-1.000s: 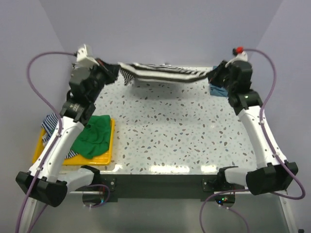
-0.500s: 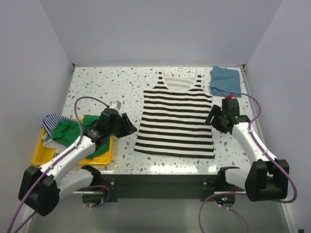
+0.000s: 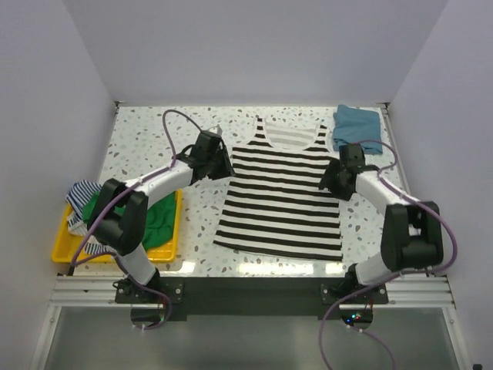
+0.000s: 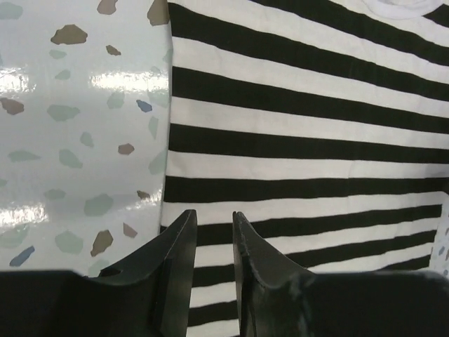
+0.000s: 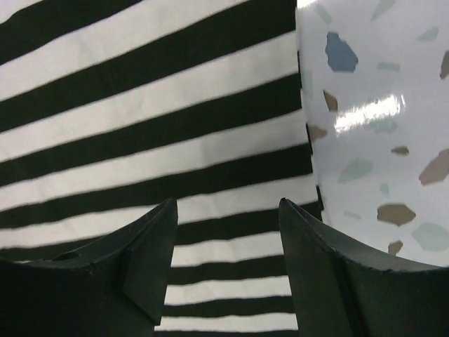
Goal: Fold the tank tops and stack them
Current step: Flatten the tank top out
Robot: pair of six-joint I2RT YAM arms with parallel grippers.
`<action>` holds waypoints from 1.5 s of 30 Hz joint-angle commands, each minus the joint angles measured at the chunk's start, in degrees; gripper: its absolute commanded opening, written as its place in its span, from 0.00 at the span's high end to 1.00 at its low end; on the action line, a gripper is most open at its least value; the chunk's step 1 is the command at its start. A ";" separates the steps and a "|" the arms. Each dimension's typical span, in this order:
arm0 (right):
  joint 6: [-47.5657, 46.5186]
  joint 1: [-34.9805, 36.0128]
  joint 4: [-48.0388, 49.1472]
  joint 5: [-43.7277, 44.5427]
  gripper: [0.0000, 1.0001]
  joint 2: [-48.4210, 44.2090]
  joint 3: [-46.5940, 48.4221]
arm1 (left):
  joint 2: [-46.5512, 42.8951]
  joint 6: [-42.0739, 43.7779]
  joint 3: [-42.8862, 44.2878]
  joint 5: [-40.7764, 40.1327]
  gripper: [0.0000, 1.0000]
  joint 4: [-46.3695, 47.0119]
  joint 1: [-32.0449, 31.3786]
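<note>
The black-and-white striped tank top (image 3: pixel 281 193) lies flat in the middle of the table, neck toward the far wall. My left gripper (image 3: pixel 223 165) hovers low at its left edge below the armhole. In the left wrist view this gripper (image 4: pixel 214 214) is open by a narrow gap, with the striped cloth (image 4: pixel 302 119) showing beneath and nothing pinched. My right gripper (image 3: pixel 330 176) is at the top's right edge. There it (image 5: pixel 226 203) stands wide open above the stripes (image 5: pixel 154 105). A folded teal-blue tank top (image 3: pixel 357 127) rests at the back right corner.
A yellow tray (image 3: pixel 60 250) at the left front holds a crumpled green top (image 3: pixel 158 220) and a thin blue-striped top (image 3: pixel 77 193). Speckled tabletop (image 3: pixel 154 135) shows around the striped top. Walls close in on three sides.
A second ago both grippers held the striped top stretched in the air at the back. It now lies flat, released, and both grippers have come to its side edges, the left one narrowing.
</note>
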 commanded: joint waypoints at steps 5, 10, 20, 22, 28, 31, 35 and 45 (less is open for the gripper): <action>0.16 0.03 2.56 4.59 0.39 19.11 17.13 | 4.83 -1.34 0.27 -1.51 0.69 3.91 -0.09; -2.04 0.12 -0.60 4.68 0.41 27.91 26.88 | 2.28 -6.07 -6.57 -4.67 0.71 4.44 -0.09; -4.67 2.84 -6.66 1.08 0.42 45.22 47.01 | -8.70 -11.18 -15.56 -6.44 0.71 3.74 -0.09; -5.90 5.20 -8.77 0.55 0.42 50.12 54.71 | -9.85 -11.27 -14.60 -6.35 0.70 3.30 0.00; -7.14 8.39 -16.52 4.50 0.38 53.78 64.89 | -11.26 -10.31 -9.85 -5.56 0.65 0.40 2.01; -7.48 8.30 -13.43 5.90 0.33 50.52 58.66 | -8.72 -9.78 -6.79 -3.98 0.64 0.75 4.90; -8.10 7.77 -12.21 8.89 0.25 43.24 51.45 | 0.05 -6.54 0.77 -3.01 0.63 1.54 6.59; -8.37 2.67 -2.71 7.59 0.15 26.52 30.51 | 13.87 -5.21 10.98 0.59 0.62 5.93 7.20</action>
